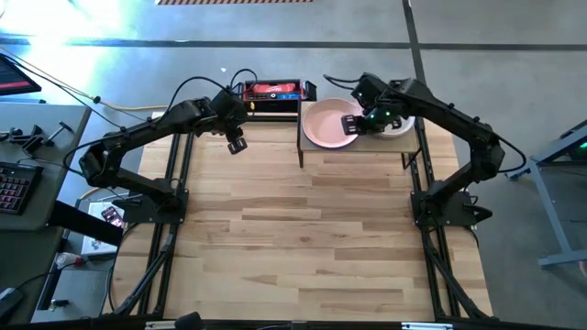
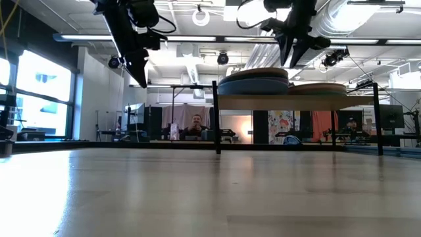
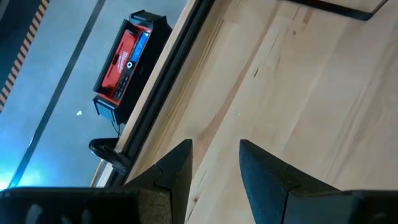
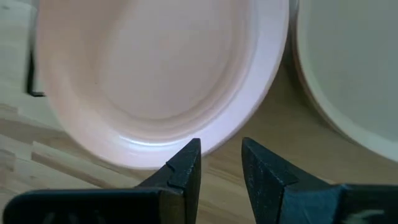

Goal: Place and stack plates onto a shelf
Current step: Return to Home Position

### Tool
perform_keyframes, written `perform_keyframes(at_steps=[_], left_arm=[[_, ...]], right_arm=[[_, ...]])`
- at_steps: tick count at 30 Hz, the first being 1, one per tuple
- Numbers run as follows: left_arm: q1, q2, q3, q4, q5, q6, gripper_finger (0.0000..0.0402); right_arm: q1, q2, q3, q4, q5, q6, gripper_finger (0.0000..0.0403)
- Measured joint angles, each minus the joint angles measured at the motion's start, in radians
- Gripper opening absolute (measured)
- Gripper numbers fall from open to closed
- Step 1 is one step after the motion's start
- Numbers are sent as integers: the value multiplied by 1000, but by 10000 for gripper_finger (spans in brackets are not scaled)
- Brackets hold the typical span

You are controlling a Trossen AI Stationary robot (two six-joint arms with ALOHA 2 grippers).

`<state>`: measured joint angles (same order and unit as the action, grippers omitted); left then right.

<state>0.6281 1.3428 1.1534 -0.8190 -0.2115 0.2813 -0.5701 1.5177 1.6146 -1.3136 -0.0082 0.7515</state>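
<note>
Shelf: a small light-wood board (image 1: 359, 149) on thin black legs. It stands at the far edge of the table (image 1: 303, 238), right of the middle.
Left stack: a pink plate (image 1: 326, 124) lies on top, round, shallow and matte with a raised rim. From table height a blue plate (image 2: 253, 85) shows lower in this pile, which is the taller of the two.
Right stack: a beige plate (image 1: 402, 126) tops the lower pile, just beside the pink one. A strip of bare shelf shows between them.
Right gripper: the right gripper (image 1: 356, 122) hangs above the shelf, over the right part of the pink plate and clear of both piles. Its fingers (image 4: 186, 168) stand a narrow gap apart and hold nothing.
Left gripper: the left gripper (image 1: 237, 143) is raised above the table near the far edge, left of the shelf. Its fingers (image 3: 177, 171) are also parted by a narrow gap and hold nothing.
Box: a red and black box (image 1: 272, 92) sits just beyond the table's far edge, left of the shelf.
Room: a person (image 2: 196, 125) is seated far behind the table.
</note>
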Motion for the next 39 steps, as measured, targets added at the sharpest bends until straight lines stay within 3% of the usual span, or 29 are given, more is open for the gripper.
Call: perform_keyframes(at_steps=[4, 8, 12, 17, 27, 34, 39], left_arm=[[0, 0, 0, -27, 9, -21, 122], [14, 0, 0, -61, 124, -76, 122], [41, -1, -18, -67, 251, -133, 122], [69, -27, -105, -43, 311, -219, 122], [39, -83, -190, 108, 352, -403, 122], [-54, -92, -193, 374, 430, -437, 122], [-117, -92, -193, 506, 456, -480, 122]], right_arm=[[9, 0, 61, -6, 0, -53, 94], [11, -1, 115, -6, 7, -149, 94], [24, -14, 143, 4, 77, -268, 94], [73, -104, 91, 61, 140, -350, 94], [139, -422, -266, 303, 134, -421, 94], [139, -703, -614, 605, -20, -508, 94], [139, -885, -830, 687, -49, -474, 94]])
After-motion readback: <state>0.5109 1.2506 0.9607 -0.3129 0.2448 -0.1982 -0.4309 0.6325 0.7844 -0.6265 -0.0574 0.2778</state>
